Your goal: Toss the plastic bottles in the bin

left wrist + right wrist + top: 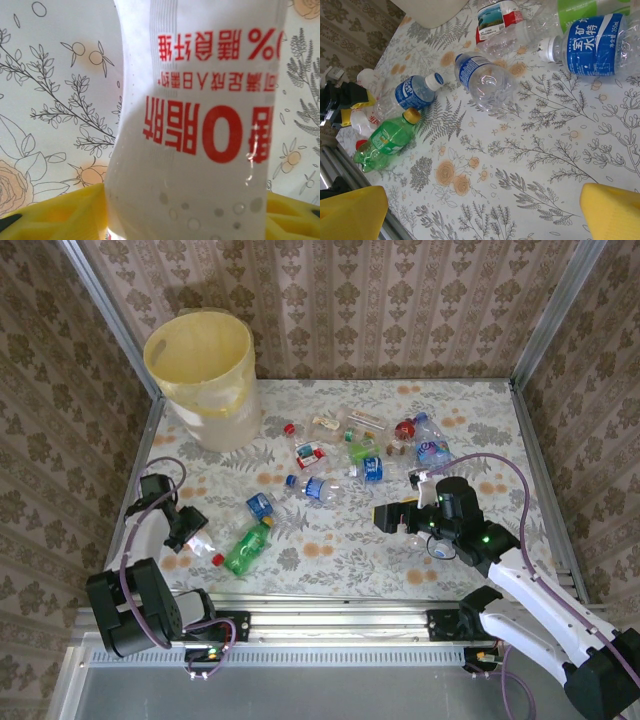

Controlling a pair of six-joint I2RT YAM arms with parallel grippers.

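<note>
A crushed clear bottle (200, 125), its white label printed in red characters, is seen lying at the near left of the table (340, 565), straddled by the left gripper (187, 528). The yellow pads (60, 215) are set against its sides, but whether they are clamped cannot be told. A green bottle (247, 547) lies just beside it. The other bottles (318, 488), clear with blue or red labels, are scattered mid-table. The pale-yellow bin (222, 410) stands in the far left corner. The right gripper (386, 517) is spread wide, with nothing in it.
</note>
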